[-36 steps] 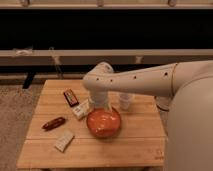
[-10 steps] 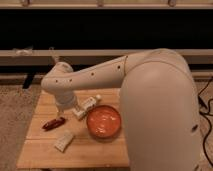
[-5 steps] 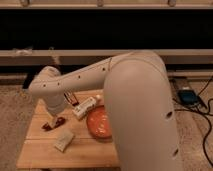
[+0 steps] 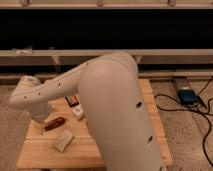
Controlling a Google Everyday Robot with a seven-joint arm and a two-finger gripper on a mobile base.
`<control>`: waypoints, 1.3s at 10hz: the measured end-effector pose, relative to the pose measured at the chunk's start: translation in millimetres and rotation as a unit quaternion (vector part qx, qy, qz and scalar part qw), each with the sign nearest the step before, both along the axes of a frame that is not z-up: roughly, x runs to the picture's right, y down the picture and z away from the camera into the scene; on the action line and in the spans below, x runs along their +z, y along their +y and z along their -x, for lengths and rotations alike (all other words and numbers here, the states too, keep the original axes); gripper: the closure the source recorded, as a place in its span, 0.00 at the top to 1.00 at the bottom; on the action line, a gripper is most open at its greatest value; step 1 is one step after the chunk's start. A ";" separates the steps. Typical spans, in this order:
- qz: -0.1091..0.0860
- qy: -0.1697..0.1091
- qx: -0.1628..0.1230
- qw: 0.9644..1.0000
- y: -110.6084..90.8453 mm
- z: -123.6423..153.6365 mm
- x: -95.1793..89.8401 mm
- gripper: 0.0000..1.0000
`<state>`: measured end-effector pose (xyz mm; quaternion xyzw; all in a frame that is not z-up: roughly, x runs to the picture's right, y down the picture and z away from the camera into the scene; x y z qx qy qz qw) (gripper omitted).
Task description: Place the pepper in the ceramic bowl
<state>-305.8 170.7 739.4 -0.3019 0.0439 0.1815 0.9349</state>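
Observation:
The pepper is small, dark red-brown and glossy. It lies on the left part of the wooden table. My gripper hangs from the white arm at the table's left edge, to the left of the pepper's left end. I cannot tell whether it touches the pepper. The ceramic bowl is hidden behind my large white arm, which fills the middle of the view.
A flat dark bar with a red edge lies behind the pepper, with a white packet next to it. A pale packet lies in front of the pepper. A blue box with cables is on the floor at the right.
My arm has swung further left, past the pepper. Its bulk now covers the orange-red bowl, which still showed half a second ago.

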 end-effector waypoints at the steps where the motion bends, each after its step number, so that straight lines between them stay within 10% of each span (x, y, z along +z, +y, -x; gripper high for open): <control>1: 0.001 -0.005 -0.007 1.000 4.6 8.8 6.7 0.80; 13: 0.007 0.043 0.000 0.999 11.2 6.5 97.1 0.76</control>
